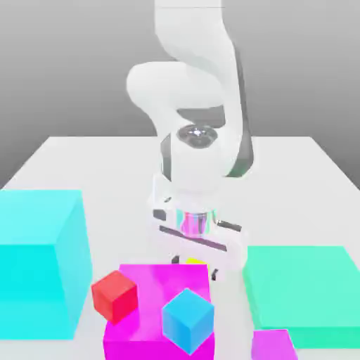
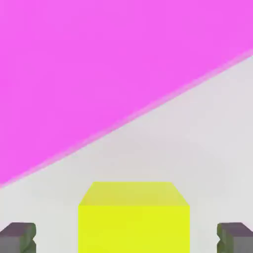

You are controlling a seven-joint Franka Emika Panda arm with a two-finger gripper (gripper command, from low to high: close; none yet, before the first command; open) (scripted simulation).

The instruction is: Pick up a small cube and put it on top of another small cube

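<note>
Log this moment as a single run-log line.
end effector: open, low over table | yellow cube: between fingers, not gripped, beside magenta block | red cube, blue cube: on magenta block

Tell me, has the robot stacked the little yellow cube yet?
Not yet. The yellow cube is not stacked. The gripper is down by the table with its fingers open on either side of the yellow cube, which sits beside the magenta block. Closing on the cube, lifting it and putting it on another small cube are all left to do.
</note>
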